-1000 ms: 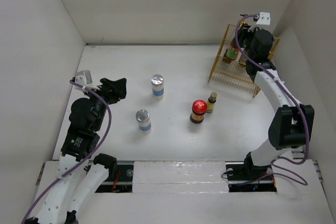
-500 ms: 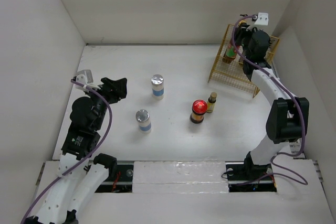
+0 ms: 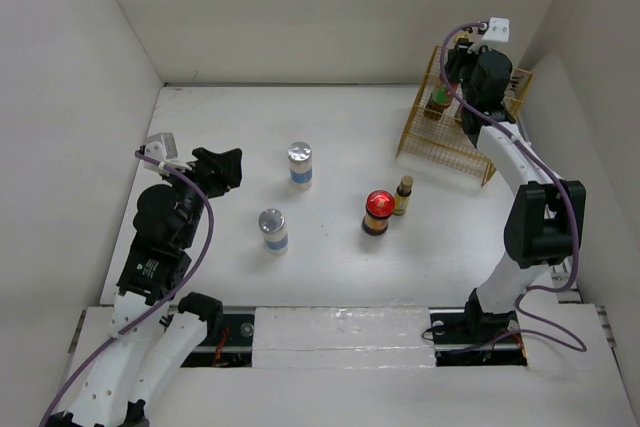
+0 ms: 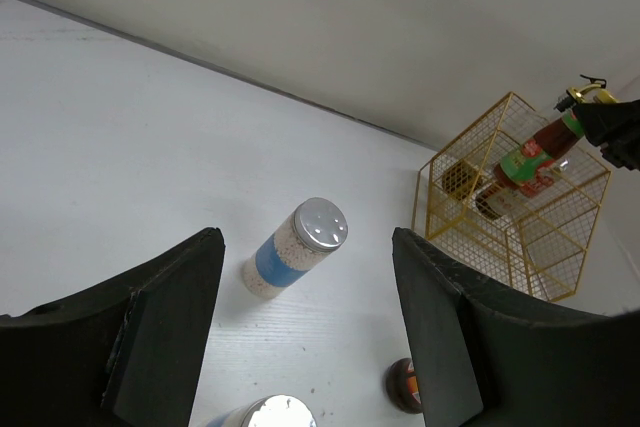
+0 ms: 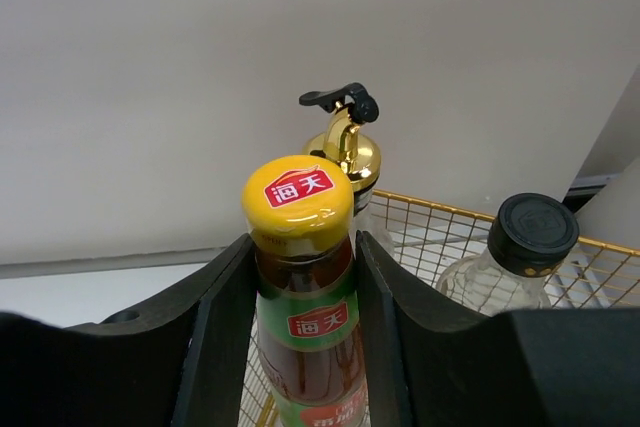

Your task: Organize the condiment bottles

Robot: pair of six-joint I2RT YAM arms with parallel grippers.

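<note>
Currently the yellow-capped sauce bottle (image 5: 300, 197) is clamped at its neck by the right gripper (image 5: 305, 297), tilted at the yellow wire basket (image 3: 440, 147) at one o'clock. Placing is judged to be in hand. Next, it must be lowered upright beside the gold-spout bottle (image 5: 342, 147) and released. At nine o'clock, the left gripper (image 4: 305, 287) is held open and empty.

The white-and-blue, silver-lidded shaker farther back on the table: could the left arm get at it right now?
Probably yes. The left gripper is open and empty, and the white-and-blue shaker stands upright just ahead of it, with nothing between them.
</note>
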